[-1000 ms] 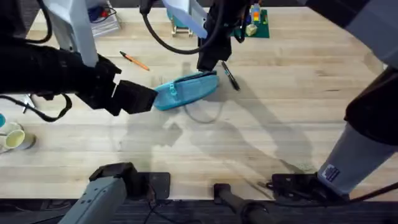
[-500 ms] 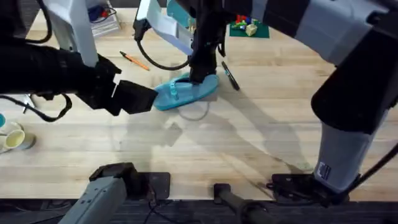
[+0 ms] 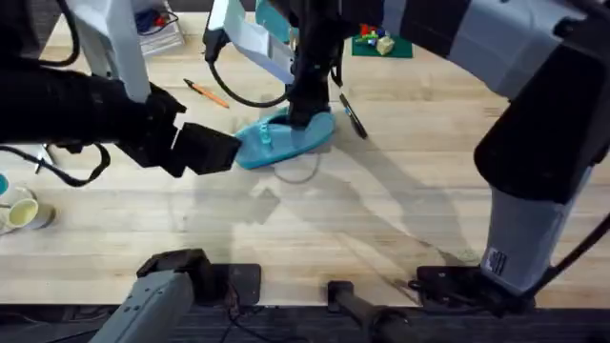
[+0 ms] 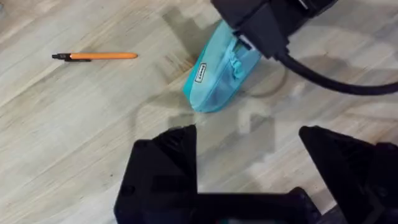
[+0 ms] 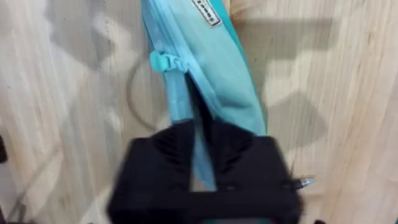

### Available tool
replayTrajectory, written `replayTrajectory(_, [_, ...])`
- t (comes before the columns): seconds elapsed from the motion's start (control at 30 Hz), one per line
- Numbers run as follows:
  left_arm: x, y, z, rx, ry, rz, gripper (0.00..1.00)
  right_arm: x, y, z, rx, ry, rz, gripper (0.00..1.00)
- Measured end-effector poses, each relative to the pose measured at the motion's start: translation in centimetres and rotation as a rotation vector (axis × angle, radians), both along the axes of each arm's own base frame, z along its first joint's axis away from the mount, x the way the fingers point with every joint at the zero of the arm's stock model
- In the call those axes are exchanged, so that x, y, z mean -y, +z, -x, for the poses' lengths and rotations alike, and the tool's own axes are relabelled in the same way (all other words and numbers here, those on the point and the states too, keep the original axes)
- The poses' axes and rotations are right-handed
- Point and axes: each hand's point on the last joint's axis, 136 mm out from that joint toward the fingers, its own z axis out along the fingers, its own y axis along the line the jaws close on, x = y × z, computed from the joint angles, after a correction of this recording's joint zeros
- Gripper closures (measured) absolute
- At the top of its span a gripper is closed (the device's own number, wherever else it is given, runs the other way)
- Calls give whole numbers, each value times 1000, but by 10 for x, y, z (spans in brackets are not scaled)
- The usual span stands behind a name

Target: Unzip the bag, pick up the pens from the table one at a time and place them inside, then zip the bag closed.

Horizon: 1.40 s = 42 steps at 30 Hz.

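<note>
Toward the table's (image 3: pixel 400 191) far edge, the right gripper (image 3: pixel 303 118) is starting to open inside the half-unzipped bag (image 3: pixel 286 140); left gripper (image 4: pixel 249 140) released, pens (image 3: pixel 206 93) waiting.

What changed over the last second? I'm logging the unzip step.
The right claw came down from beside the pouch's far end onto the light blue pouch and now starts to spread inside its opening. The left claw stayed open at the pouch's near end; the orange pen and black pen lie unmoved.
</note>
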Motion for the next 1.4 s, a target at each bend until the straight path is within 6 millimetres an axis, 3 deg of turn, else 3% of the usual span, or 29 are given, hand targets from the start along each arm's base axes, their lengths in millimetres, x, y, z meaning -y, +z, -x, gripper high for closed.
replayTrajectory(0.03, [0,0,0,0,0,0,6,0,0,0,1,0,1,780])
replayTrajectory(0.17, [0,0,0,0,0,0,6,0,0,0,1,0,1,188])
replayTrajectory(0.2, [0,0,0,0,0,0,6,0,0,0,0,2,-1,64])
replayTrajectory(0.23, [0,0,0,0,0,0,6,0,0,0,-1,3,-3,23])
replayTrajectory(0.87, [0,0,0,0,0,0,5,-2,0,0,1,1,-7,5])
replayTrajectory(1.13, [0,0,0,0,0,0,6,1,3,-3,-22,-98,-5,5])
replayTrajectory(1.27, [0,0,0,0,0,0,6,10,22,-12,-7,-185,-32,5])
replayTrajectory(1.4, [0,0,0,0,0,0,6,32,58,-28,56,-276,-82,5])
